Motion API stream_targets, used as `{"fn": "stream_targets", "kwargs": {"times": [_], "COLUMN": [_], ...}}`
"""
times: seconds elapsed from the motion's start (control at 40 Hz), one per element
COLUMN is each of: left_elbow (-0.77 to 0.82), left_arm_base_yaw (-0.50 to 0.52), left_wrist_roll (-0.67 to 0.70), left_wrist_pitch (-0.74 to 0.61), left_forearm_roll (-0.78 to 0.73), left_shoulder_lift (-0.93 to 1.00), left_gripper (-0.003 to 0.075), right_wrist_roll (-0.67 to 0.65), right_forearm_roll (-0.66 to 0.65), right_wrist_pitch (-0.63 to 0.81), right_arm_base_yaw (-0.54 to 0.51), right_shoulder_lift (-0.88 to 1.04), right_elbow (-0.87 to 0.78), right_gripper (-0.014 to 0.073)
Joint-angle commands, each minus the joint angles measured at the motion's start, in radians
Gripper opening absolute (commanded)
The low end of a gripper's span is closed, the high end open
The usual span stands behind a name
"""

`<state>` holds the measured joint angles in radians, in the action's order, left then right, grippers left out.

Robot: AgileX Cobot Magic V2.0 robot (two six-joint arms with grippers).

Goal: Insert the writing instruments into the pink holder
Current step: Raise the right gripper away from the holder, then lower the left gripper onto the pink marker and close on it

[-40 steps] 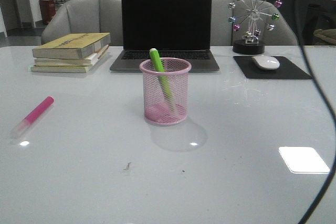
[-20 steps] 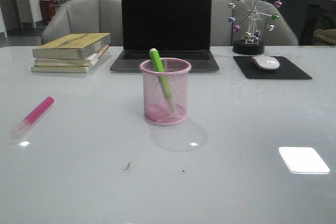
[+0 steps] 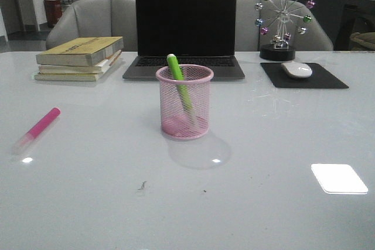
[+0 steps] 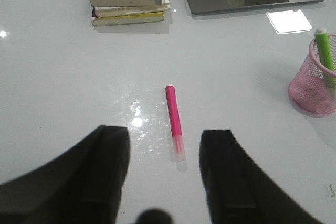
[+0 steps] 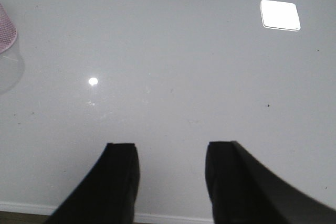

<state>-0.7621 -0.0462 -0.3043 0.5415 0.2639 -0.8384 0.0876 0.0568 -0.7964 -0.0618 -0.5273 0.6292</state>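
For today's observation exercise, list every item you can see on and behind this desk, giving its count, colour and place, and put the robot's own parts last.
pink holder: 1, pink mesh, centre of table
green marker: 1, bright green, leaning inside the holder
pink marker: 1, magenta with pale cap, lying flat at table's left
books: stack, yellowish covers, far left
laptop: 1, dark, open, behind the holder
mouse: 1, white, on the mouse pad
mouse pad: 1, black, far right
ferris wheel ornament: 1, coloured balls, behind the pad
chairs: 2, grey, beyond the table
left gripper: 1, black, open, above the pink marker
right gripper: 1, black, open, over bare table
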Motion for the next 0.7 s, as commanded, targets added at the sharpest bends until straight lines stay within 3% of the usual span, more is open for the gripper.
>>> {"fn": "stream_targets", "kwargs": {"times": [0.0,0.2,0.68], "left_elbow": [-0.064,-0.214,-0.756], "left_arm_base_yaw": [-0.006,-0.006,-0.006], "left_wrist_roll": [0.016,0.039,0.087], "left_wrist_pitch": [-0.079,0.023,0.376], "left_forearm_roll": [0.018,0.024,0.046], "left_shoulder_lift": [-0.029,-0.210,-0.852], "left_gripper": [0.0515,0.0540,0.0540], "right_wrist_roll": [-0.003,-0.003,-0.003], "right_forearm_roll": [-0.007,-0.007,-0.007], "right_wrist_pitch": [0.070,0.070,0.063], "right_arm_base_yaw": [-0.008,-0.008,-0.008], "right_shoulder_lift": [0.000,0.000,0.000], "right_elbow": [0.027,0.027,0.027], "right_gripper": [0.0415,0.0415,0.0415]}}
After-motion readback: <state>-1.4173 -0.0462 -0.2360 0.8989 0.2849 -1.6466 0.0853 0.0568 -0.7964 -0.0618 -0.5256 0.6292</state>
